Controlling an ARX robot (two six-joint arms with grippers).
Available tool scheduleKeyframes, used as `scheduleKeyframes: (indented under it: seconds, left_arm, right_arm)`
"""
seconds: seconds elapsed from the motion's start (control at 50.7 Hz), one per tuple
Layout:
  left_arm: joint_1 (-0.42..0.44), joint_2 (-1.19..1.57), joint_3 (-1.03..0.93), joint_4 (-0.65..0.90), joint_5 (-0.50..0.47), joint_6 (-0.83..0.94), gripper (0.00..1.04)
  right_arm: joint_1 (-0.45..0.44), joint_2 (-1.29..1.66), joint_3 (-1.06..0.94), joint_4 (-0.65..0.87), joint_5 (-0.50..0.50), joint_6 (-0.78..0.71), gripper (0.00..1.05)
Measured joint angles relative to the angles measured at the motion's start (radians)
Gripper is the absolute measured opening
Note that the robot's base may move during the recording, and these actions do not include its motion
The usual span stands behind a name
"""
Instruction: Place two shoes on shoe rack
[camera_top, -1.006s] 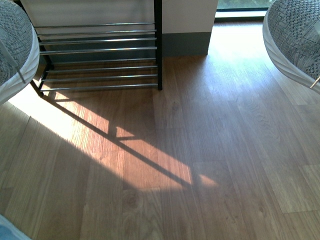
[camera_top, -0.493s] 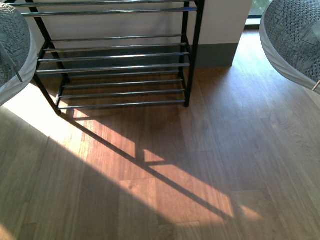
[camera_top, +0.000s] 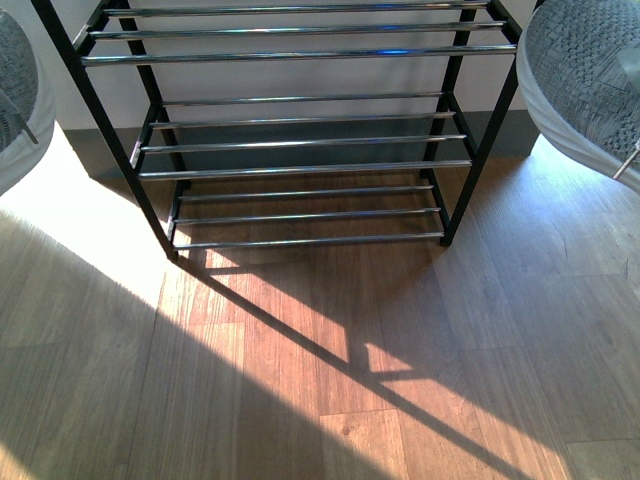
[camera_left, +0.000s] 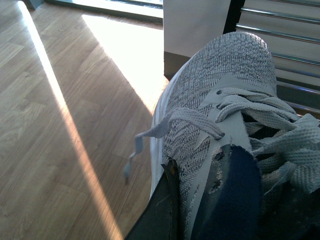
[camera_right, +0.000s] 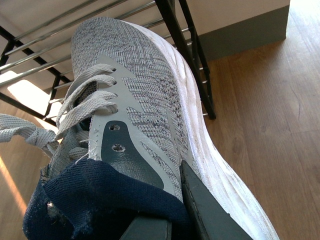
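Looking straight ahead, one rack (camera_top: 300, 145) fills 12 o'clock, its black side frames carrying chrome rods. Count the tiers in view: three. The top tier shows three rods, the middle four and the bottom three. It stands on the wood floor (camera_top: 300, 410) against a pale wall. One sun patch runs from 9 o'clock across to 5 o'clock, with the frame's shadow drawn through it.

Shoes, count them: two, both grey knit with white soles, and both are up off the floor. The left shoe (camera_top: 12, 70) hangs at the edge at 10 o'clock, only partly in frame. The right shoe (camera_top: 590, 60) sits at 2 o'clock, cut by the edge too. Neither touches the rack; each is out beside a frame post.

On the left wrist camera, the left hand (camera_left: 192, 217) is clenched on the left shoe's navy collar. One dark finger (camera_left: 161, 215) presses the outer side, and the other is hidden inside. One loose lace end (camera_left: 131, 157) dangles, and the toe points at the rack's rods.

On the right wrist camera, the right hand (camera_right: 175, 222) is clamped on the right shoe's navy collar. Two dark fingers show, one either side of it. Two empty eyelets sit just above the collar, and the toe aims at the rack.
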Motion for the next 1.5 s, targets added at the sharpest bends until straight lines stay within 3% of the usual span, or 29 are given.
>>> scheduleKeyframes:
  seconds: [1.499]
  left_arm:
    - [-0.002,0.000,-0.002,0.000,0.005,0.000,0.02]
  right_arm:
    - [-0.002,0.000,-0.001,0.000,0.000,-0.003,0.01]
